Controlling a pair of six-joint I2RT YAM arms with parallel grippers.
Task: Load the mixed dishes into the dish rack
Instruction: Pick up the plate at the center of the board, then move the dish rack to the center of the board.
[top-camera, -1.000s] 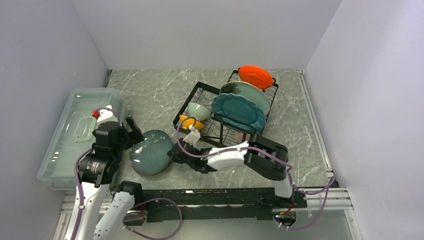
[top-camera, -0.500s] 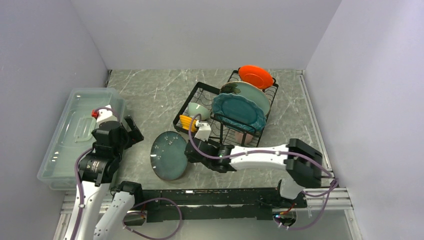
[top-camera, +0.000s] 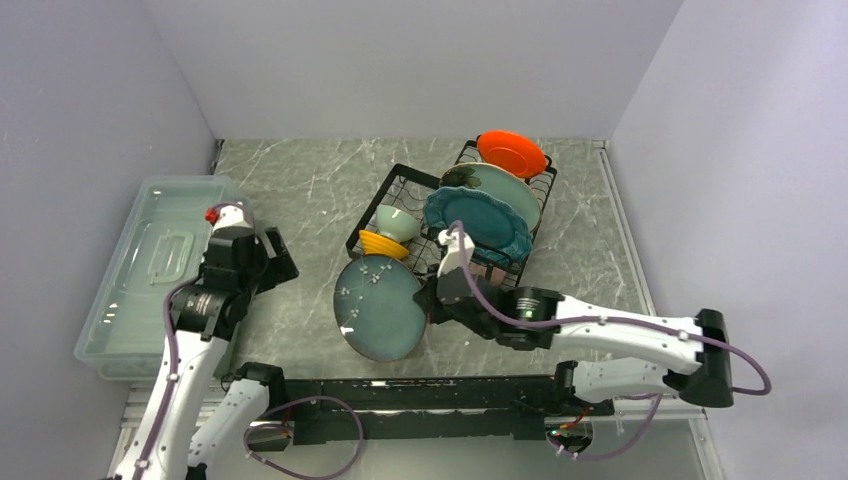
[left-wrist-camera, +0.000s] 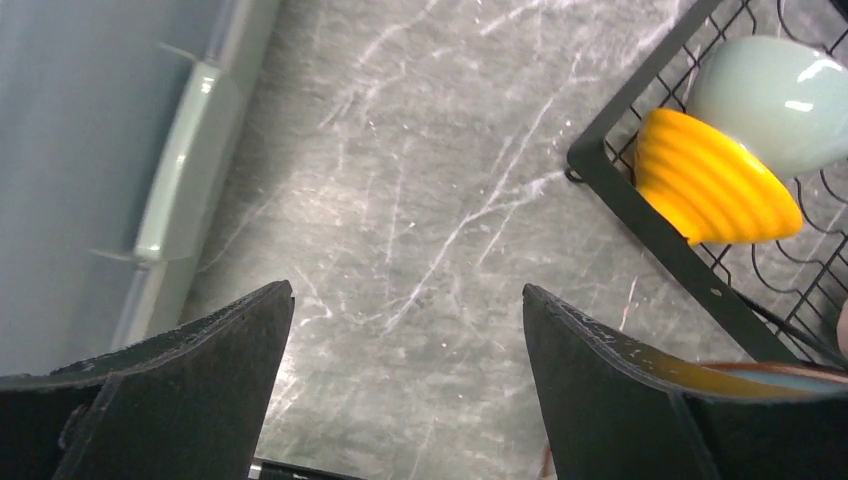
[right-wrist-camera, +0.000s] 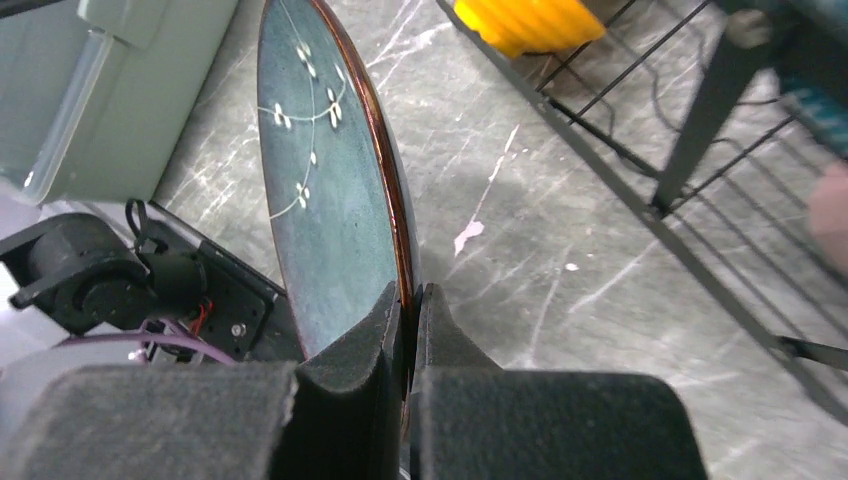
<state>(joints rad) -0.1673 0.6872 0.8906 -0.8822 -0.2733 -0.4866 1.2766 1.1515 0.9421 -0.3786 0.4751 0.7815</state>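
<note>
Teal plate (top-camera: 380, 308) nearer rack (top-camera: 374, 205), rim in right hand (right-wrist-camera: 410, 300)

Teal plate (right-wrist-camera: 320, 190) with white sprigs and brown rim, ribbed orange-yellow bowl (left-wrist-camera: 715, 180), pale green bowl (left-wrist-camera: 770, 100), black rack (left-wrist-camera: 650, 230), grey marbled table (left-wrist-camera: 420, 200).

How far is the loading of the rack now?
Done: yellow bowl, green bowl, orange plate, pale plate and teal plate sit in the dish rack. In hand: the right gripper pinches the flowered plate by its rim. Remaining: slotting it in. The left gripper is open.
</note>
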